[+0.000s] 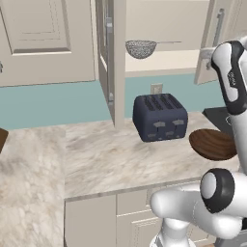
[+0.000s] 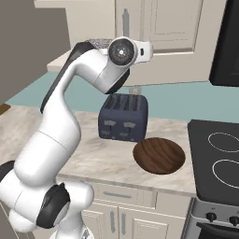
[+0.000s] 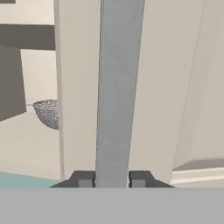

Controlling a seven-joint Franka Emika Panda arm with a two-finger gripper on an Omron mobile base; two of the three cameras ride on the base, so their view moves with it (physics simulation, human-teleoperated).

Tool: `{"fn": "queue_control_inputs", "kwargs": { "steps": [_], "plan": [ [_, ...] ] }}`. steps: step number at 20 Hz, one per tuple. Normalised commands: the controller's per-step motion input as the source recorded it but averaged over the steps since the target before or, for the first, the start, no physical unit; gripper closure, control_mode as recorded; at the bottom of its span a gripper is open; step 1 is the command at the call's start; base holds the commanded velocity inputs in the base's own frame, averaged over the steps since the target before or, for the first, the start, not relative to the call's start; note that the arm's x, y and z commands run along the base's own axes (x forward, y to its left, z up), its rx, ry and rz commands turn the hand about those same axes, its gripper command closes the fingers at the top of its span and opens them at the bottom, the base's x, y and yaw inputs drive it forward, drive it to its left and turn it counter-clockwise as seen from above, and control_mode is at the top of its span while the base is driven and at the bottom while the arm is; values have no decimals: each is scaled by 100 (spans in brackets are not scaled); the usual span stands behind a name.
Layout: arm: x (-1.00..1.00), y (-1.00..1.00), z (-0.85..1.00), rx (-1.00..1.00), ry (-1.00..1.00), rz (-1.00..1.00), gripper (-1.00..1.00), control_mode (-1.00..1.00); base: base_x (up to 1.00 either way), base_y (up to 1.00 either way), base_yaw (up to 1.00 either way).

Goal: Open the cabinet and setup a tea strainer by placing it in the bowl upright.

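While the left base view cuts the claw off behind the arm's own white wrist at the right edge, it shows the cabinet with both doors swung out and the tea strainer on its pale shelf. Below, the toaster stands on the tabletop, with the bowl to its right, partly hidden by the arm.

From the right base view, the arm arches up and rightward, its wrist at the cabinet door; the fingers are hidden.

Seen from the hand view, the claw is clamped on the door's grey bar handle, one fingertip on each side. The strainer lies beyond, left, half hidden by the door edge.
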Motion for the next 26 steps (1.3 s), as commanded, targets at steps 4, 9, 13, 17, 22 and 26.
{"fn": "queue_control_inputs", "kwargs": {
  "steps": [4,9,13,17,22,26],
  "plan": [
    [-98,-68,1,0,17,0,100,-100,0,0,0],
    [-100,-91,0,3,21,0,100,-100,0,0,0],
    [-96,-58,0,1,21,-3,100,-100,0,0,0],
    [-29,39,0,-12,16,-2,100,-100,0,0,0],
    [0,99,0,-18,7,-2,-100,-100,0,0,0],
    [10,76,0,-11,0,-1,-100,-100,0,0,0]
  ]
}}
